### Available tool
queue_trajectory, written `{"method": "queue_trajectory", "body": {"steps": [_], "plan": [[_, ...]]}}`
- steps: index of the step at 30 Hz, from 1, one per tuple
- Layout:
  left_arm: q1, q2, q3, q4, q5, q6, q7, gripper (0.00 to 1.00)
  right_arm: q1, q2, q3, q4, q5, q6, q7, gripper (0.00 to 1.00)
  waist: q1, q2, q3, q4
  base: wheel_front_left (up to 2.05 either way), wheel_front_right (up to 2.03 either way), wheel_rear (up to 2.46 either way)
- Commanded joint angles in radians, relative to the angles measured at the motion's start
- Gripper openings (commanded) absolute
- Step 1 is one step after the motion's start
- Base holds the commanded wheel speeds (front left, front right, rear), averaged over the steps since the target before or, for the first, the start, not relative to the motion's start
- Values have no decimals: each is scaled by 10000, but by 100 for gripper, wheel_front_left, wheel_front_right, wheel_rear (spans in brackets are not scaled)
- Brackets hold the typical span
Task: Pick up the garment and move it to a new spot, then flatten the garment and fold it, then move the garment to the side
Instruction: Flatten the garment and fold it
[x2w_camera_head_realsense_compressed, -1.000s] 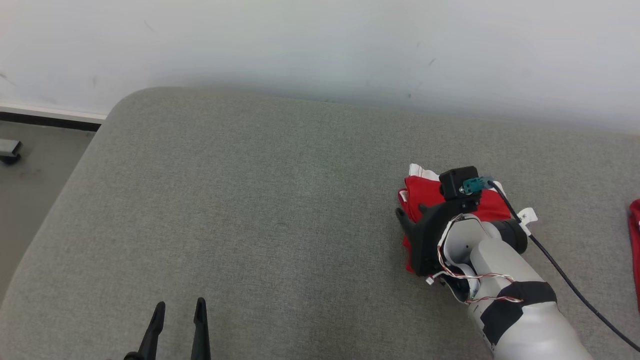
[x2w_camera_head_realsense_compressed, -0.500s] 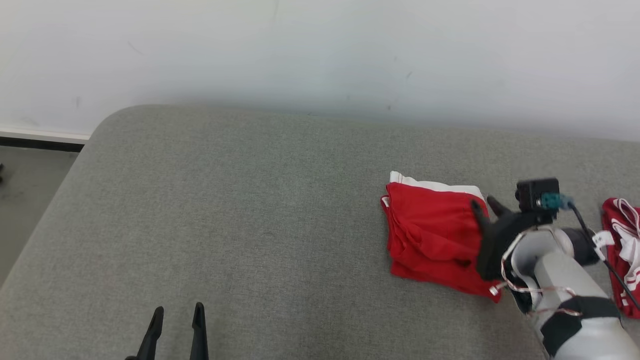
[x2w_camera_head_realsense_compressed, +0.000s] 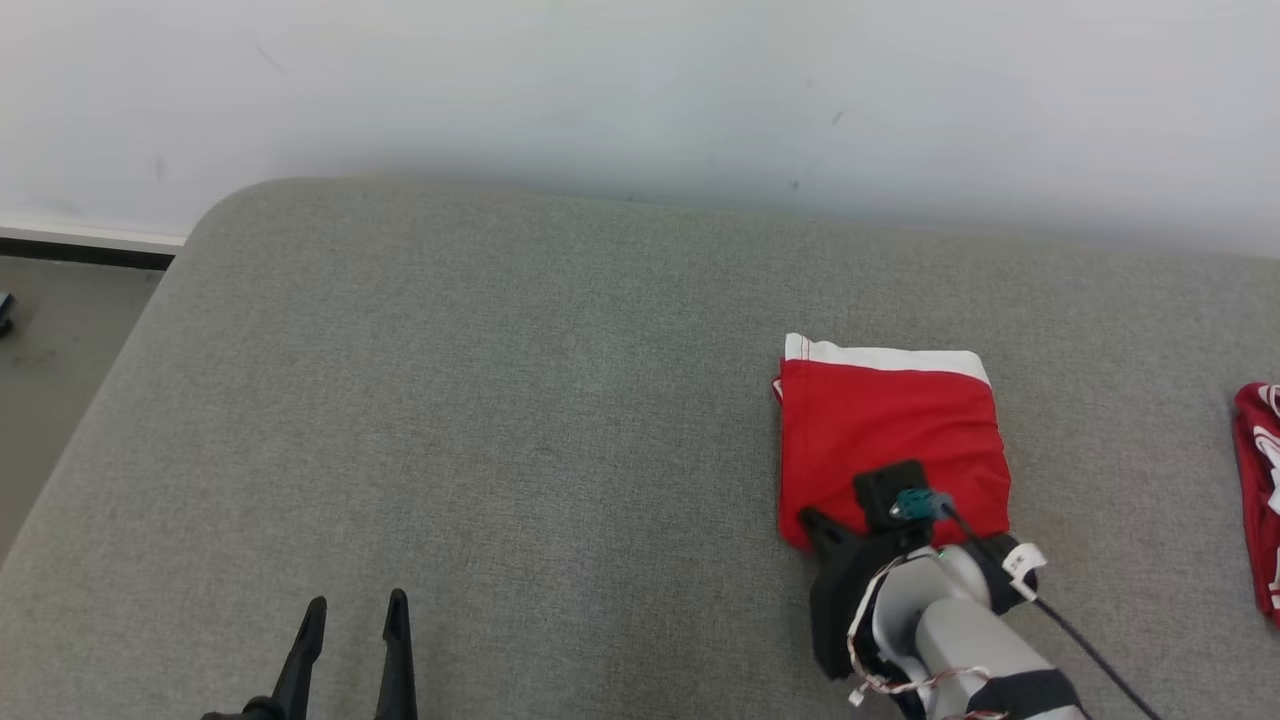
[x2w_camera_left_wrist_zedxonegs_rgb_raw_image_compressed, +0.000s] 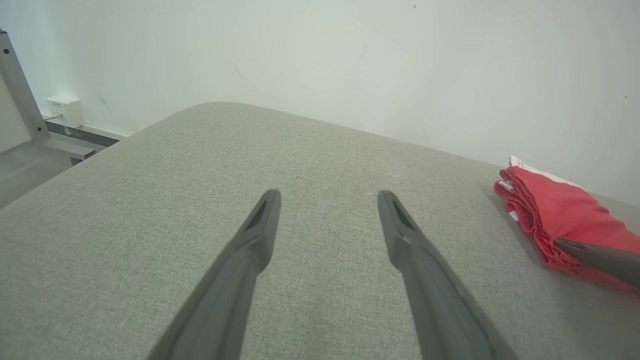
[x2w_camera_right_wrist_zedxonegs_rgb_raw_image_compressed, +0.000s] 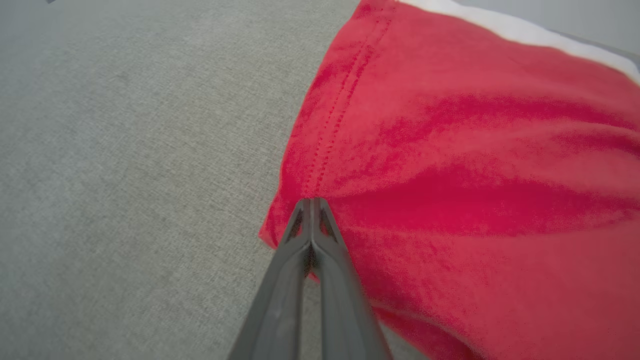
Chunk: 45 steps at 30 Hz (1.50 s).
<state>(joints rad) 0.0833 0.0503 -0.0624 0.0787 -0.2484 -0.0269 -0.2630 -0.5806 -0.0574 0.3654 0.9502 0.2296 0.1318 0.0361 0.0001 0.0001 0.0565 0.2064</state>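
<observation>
One folded red garment (x2w_camera_head_realsense_compressed: 890, 430), one other red garment (x2w_camera_head_realsense_compressed: 1262, 500), one grey cushion (x2w_camera_head_realsense_compressed: 450, 400)

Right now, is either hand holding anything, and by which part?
Left hand is open, holding nothing. Right hand is shut, tips on the near left corner of the folded red garment; whether fabric is pinched cannot be told.

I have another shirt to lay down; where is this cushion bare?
The cushion is bare from its left edge to the folded red garment, beyond the left tool. Crowded at right: the right tool at that garment, and a second red garment beyond.
</observation>
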Motion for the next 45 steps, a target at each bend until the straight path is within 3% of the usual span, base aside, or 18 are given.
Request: {"method": "queue_trajectory", "body": {"steps": [1, 7, 14, 15, 16, 17, 28, 34, 45], "plan": [[-107, 2, 55, 44, 33, -28, -15, 100, 228, 47, 394, -77, 280, -28, 27, 0, -1, -1, -50, 34, 0, 0, 0], [-16, 0, 158, 121, 99, -26, -14, 100, 712, 47, 2292, -1537, 2663, -28, 149, 0, -1, -1, -235, 4, 0, 0, 0], [230, 3, 382, 120, 458, 87, -14, 100, 530, 55, 2234, -2466, 3525, -28, -1048, 0, -1, -1, -643, -554, 0, 0, 0], [247, 3, 407, 112, 520, 75, -14, 100, 548, 59, 2120, -2525, 3430, -28, -1247, 7, -1, -1, -702, -653, 0, 0, 0], [260, 2, 457, 88, 574, 83, -14, 100, 574, 63, 1971, -2595, 3299, -28, -1453, 49, -1, -1, -756, -781, 0, 0, 0], [254, 0, 492, 78, 570, 80, -14, 100, 625, 46, 1779, -2655, 3156, -28, -1644, 100, -1, -1, -793, -890, 0, 0, 0], [-143, 0, 792, 324, 605, 264, -14, 100, 1878, -596, -473, -3659, 2024, -28, -2499, 100, -1, -1, -1063, -1983, 0, 0, 0], [-466, 2, 1020, 620, 575, 290, -14, 100, 2596, -1175, -617, -4216, 1221, -28, -2476, 100, -1, -1, -1172, -2535, 0, 0, 0], [-489, 11, 1342, 1244, 648, 19, -14, 100, 3343, -1416, -632, -4342, 1232, -28, -2542, 100, -1, -1, -1406, -3116, 0, 0, 0]]}}
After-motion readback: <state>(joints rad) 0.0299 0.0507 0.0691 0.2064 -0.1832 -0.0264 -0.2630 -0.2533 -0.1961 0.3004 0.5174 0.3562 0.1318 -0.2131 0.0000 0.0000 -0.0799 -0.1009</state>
